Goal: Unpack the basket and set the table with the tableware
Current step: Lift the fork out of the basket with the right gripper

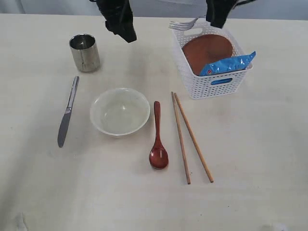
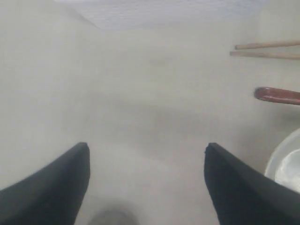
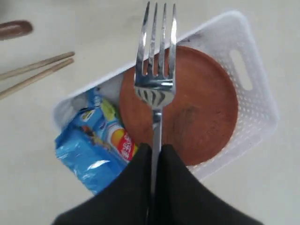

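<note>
My right gripper point(image 3: 156, 150) is shut on the handle of the steel fork point(image 3: 156, 70) and holds it above the white basket point(image 3: 262, 93). The brown plate point(image 3: 201, 108) lies inside the basket. In the exterior view the fork point(image 1: 184, 24) pokes out over the basket's point(image 1: 211, 86) far rim. On the table point(image 1: 250, 159) lie the steel cup point(image 1: 85, 52), knife point(image 1: 67, 113), white bowl point(image 1: 120, 110), wooden spoon point(image 1: 158, 139) and two chopsticks point(image 1: 190, 137). My left gripper point(image 2: 146, 147) hangs open and empty over bare tabletop, right of the cup.
A blue crisp packet point(image 1: 226, 63) leans in the basket's near side, beside the plate. The left wrist view catches the chopstick ends point(image 2: 267, 49), the spoon handle point(image 2: 279, 95) and the bowl rim point(image 2: 286, 161) at its edge.
</note>
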Controlling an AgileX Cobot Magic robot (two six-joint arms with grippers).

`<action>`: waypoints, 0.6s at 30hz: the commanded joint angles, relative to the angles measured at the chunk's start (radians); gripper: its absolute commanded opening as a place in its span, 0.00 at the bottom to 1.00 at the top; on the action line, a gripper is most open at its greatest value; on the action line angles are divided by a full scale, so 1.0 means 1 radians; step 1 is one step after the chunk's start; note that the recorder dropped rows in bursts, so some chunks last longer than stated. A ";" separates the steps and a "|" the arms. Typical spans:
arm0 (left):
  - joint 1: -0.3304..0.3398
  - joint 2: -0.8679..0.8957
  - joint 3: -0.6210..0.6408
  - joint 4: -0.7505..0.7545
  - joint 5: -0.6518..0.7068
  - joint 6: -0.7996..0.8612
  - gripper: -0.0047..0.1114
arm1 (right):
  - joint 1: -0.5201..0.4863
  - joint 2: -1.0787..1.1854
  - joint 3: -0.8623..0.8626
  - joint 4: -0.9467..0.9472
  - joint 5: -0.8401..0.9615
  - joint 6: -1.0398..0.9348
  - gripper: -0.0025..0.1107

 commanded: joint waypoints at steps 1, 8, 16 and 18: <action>0.070 -0.012 -0.003 -0.243 0.011 0.132 0.60 | -0.004 -0.102 0.117 0.112 -0.002 -0.335 0.02; 0.095 -0.012 0.008 -0.354 0.011 0.142 0.60 | 0.007 -0.243 0.301 0.157 -0.170 -0.743 0.02; 0.096 -0.012 0.008 -0.417 0.011 -0.030 0.60 | 0.103 -0.308 0.482 0.059 -0.473 -0.917 0.02; 0.096 -0.012 0.008 -0.423 0.011 -0.148 0.60 | 0.123 -0.319 0.526 0.015 -0.553 -0.919 0.02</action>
